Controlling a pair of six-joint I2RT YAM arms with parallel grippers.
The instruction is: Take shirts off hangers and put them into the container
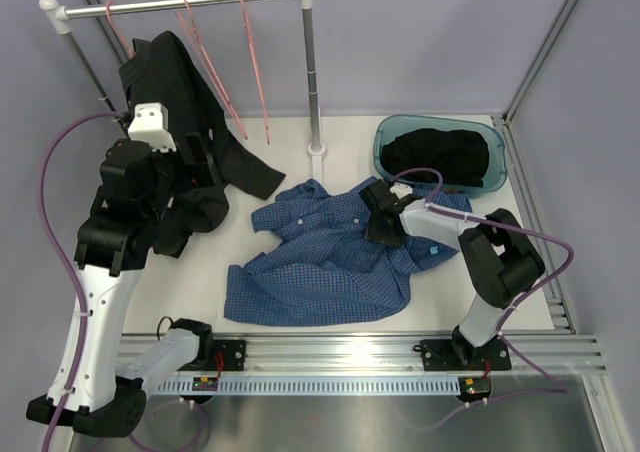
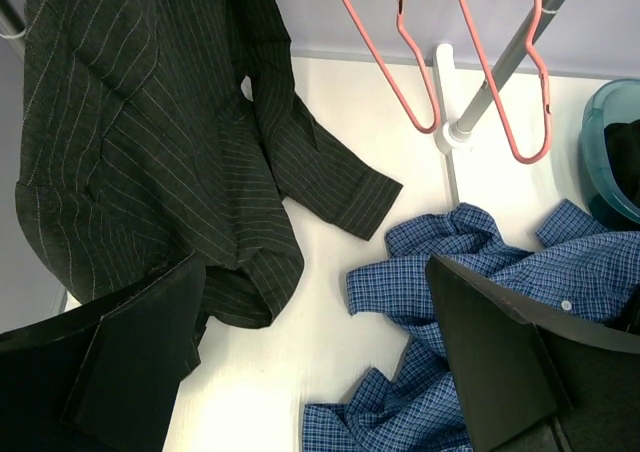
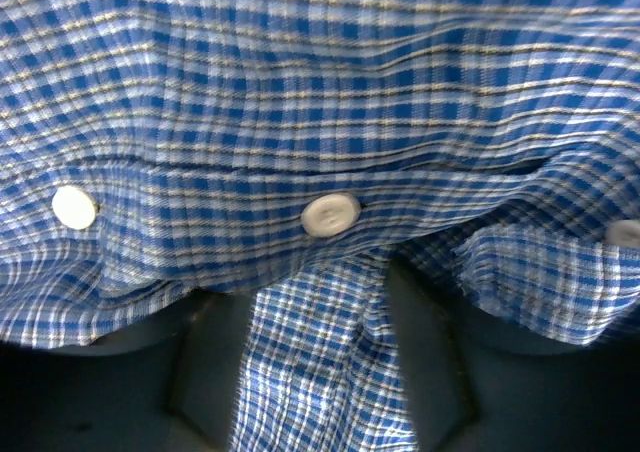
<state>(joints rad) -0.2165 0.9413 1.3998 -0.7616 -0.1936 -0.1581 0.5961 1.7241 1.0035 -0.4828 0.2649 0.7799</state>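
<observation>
We saw the right gripper point(image 1: 383, 222) pressed into the blue checked shirt point(image 1: 320, 267) crumpled on the table point(image 1: 345, 157), cloth lying between its fingers point(image 3: 205, 367), though we could not tell whether they gripped it. The left gripper point(image 2: 312, 272) hovered, fingers wide apart, by the dark striped shirt point(image 1: 165, 72) hanging at far left; a black shirt point(image 1: 440, 157) lay in the container point(image 1: 383, 150) at far right.

The left arm point(image 1: 95, 302) rises from its base, bent at the elbow. The left gripper point(image 1: 195, 160) is held high, jaws spread wide and holding nothing. The right arm point(image 1: 495, 262) folds low and reaches leftward. The right gripper point(image 1: 381, 217) points down, its 2 fingers point(image 3: 210, 372) astride a fold of the blue shirt point(image 1: 310, 262), grip unclear.
</observation>
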